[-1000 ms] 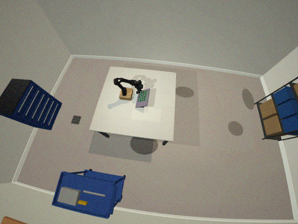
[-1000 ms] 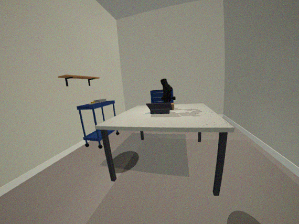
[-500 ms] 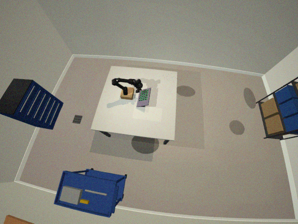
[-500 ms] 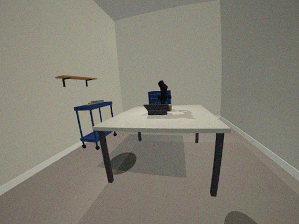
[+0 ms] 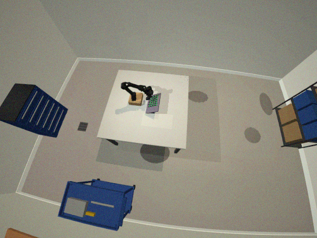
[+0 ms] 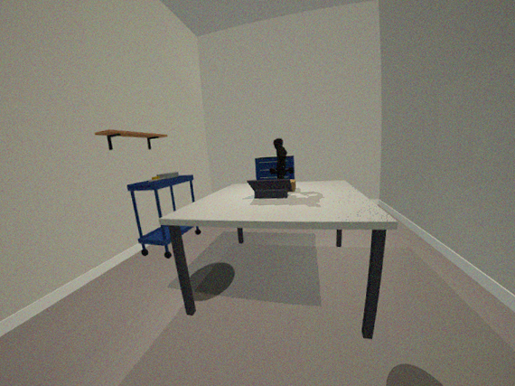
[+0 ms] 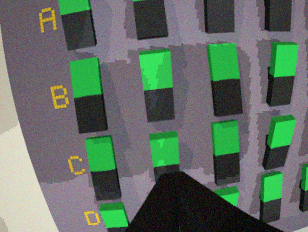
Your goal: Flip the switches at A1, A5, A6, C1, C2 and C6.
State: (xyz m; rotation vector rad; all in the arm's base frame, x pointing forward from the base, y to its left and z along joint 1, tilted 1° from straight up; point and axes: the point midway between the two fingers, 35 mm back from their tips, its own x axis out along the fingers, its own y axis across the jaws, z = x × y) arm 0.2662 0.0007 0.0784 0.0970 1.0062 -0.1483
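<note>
On panel point(image 7: 122, 68): yellow A, B, C, D | gripper point(image 7: 178, 191) clenched, empty

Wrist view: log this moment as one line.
gripper: shut, empty | over panel, near C2 | table: panel beside arm base

Panel point(image 7: 186, 35) showing matt purple-grey; switches point(image 7: 155, 2) looking like smooth green-and-black plastic; table point(image 5: 143, 128) appearing matt white; arm's base block point(image 5: 138, 101) looking wooden.
</note>
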